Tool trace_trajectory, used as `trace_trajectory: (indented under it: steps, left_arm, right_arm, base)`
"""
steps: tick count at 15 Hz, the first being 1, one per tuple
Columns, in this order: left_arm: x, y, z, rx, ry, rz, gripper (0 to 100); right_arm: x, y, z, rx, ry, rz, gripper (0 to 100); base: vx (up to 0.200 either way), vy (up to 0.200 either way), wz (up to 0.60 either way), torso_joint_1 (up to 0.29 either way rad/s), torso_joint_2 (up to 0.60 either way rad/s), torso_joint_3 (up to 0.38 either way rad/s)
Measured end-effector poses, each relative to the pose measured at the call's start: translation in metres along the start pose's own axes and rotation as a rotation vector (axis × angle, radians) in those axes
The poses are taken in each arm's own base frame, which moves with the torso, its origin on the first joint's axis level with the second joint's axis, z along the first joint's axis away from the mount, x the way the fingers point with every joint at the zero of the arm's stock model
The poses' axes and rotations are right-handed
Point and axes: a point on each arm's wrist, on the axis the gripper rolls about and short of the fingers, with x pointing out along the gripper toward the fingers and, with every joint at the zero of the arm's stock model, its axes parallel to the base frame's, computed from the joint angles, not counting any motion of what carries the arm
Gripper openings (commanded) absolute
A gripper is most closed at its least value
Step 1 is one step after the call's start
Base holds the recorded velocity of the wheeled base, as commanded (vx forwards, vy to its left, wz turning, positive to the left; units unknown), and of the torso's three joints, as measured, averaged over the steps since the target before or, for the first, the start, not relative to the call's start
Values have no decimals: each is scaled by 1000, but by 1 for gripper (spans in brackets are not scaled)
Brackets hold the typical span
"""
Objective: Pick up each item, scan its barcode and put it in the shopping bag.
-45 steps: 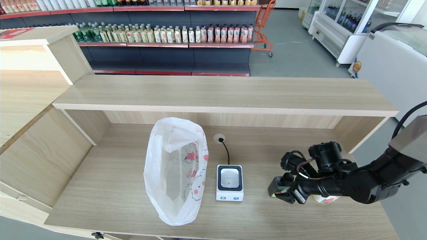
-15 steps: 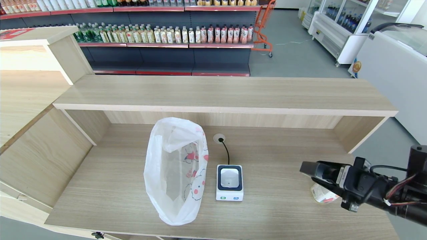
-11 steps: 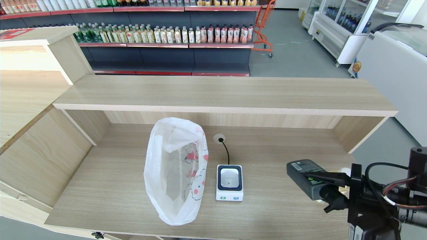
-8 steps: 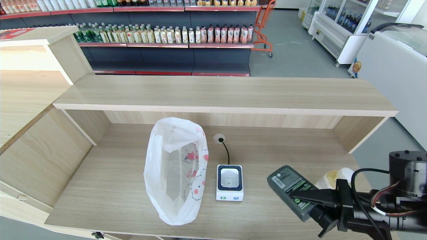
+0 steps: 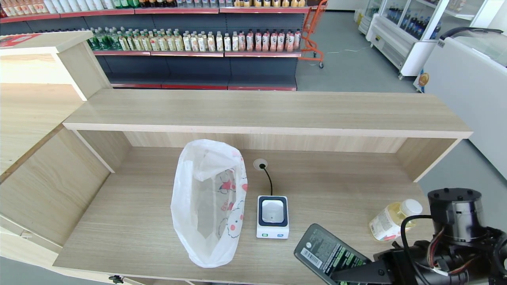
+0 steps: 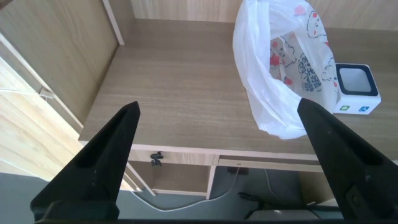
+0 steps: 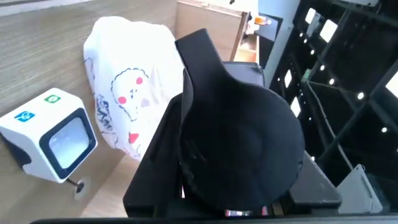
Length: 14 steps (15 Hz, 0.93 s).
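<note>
Counter point(image 5: 336, 186) – 1 shopping bag point(image 5: 210, 202), 1 scanner point(image 5: 272, 215) just beside it, 1 bottle point(image 5: 390, 221). Right gripper point(image 5: 348, 272) clamps 1 dark pack point(image 5: 321, 251) – left gripper point(image 6: 217, 107) spread wide.

Bright even light, soft shadows, bowed edges

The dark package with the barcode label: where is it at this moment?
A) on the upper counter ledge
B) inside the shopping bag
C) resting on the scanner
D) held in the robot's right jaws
D: the dark package is clamped in the right arm's jaws, apart from the scanner and outside the shopping bag.
</note>
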Motion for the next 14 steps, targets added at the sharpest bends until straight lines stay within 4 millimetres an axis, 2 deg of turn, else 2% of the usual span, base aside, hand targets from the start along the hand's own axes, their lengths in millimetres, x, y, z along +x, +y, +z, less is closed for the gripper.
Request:
trace_trajectory:
  steps: [4, 14]
  left_arm:
    - [0, 0, 0, 0, 0, 0, 100]
    - [0, 0, 0, 0, 0, 0, 100]
  right_arm:
    - [19, -9, 8, -30, -112, -83, 0]
    - [20, -5, 9, -22, -115, -71, 0]
  base:
    - [0, 0, 0, 0, 0, 0]
    - [0, 0, 0, 0, 0, 0]
